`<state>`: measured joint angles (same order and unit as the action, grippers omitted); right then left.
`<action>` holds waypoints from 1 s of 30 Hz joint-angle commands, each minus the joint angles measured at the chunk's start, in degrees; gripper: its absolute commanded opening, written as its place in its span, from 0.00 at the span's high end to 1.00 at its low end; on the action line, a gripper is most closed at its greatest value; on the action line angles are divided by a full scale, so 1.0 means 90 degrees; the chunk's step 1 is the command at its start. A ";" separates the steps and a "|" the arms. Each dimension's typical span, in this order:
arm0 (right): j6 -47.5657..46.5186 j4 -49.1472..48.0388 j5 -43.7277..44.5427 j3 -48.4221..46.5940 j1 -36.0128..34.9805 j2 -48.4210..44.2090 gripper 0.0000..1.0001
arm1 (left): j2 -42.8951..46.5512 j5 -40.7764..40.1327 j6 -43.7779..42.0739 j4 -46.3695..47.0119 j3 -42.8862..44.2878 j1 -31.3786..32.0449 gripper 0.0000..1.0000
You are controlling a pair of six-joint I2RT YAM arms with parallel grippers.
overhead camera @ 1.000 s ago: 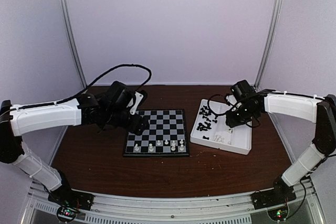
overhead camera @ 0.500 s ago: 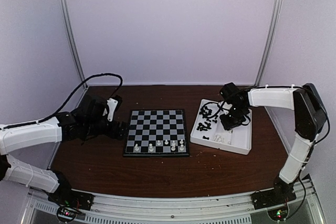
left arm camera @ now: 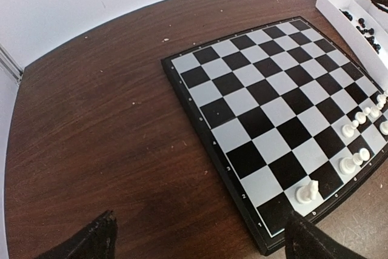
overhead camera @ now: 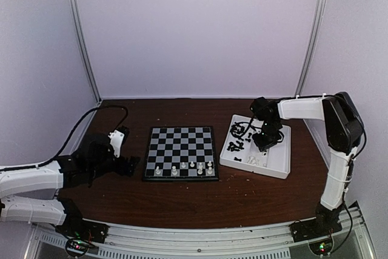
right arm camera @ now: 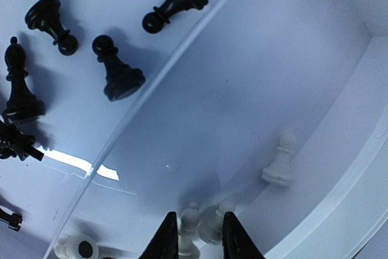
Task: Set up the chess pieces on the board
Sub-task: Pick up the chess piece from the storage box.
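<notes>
Nearest, on the left of the dark brown wooden table (overhead camera: 242,201), the left gripper (overhead camera: 132,165) hangs low just beside the left edge of the board, pointing right towards it. Its wrist view shows the two black fingertips (left arm camera: 91,244) spread as wide apart as they go, with nothing between them but bare wood and the board's near corner.

Just right of it, the flat square chessboard (overhead camera: 180,144) of black and pale squares with a thin black edge lies flat near the middle of the table. Several small white plastic chess pieces (overhead camera: 183,168) stand on its two nearest rows, towards the right side; the other rows are bare squares.

Farther right, close beside the board, sits a white rectangular divided tray (overhead camera: 276,168). A few white pieces in the tray (overhead camera: 253,161) lie in its near compartment, and many small black plastic chess pieces (overhead camera: 237,137) lie jumbled in its far-left compartment.

Over the tray, the right gripper (overhead camera: 262,144) points down into the compartment with the white pieces. In its wrist view the fingers (right arm camera: 167,238) stand only a narrow way apart, straddling a small cluster of white figures (right arm camera: 189,222). Whether they press on one cannot be told. A lone white pawn (right arm camera: 280,163) lies on its side just to the right, by the tray wall.
</notes>
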<state>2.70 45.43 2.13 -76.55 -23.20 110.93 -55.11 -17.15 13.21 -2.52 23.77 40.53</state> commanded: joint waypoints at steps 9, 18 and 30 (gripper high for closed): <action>-0.0043 0.0494 -0.0221 -0.0129 0.0019 0.0299 0.77 | 0.0213 0.0391 -0.0438 0.0737 -0.0232 -0.0051 0.06; 0.0172 0.0634 -0.0227 -0.0343 -0.0216 -0.0184 0.77 | 0.0177 0.0605 -0.0397 0.0882 -0.0319 -0.0051 0.07; 0.0369 0.0720 -0.0222 -0.0286 -0.0359 -0.0225 0.76 | -0.0051 0.0767 -0.0405 0.0794 -0.0178 -0.0051 0.09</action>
<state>4.43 50.94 0.03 -79.29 -25.91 110.54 -55.40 -11.25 10.11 2.11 21.19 40.45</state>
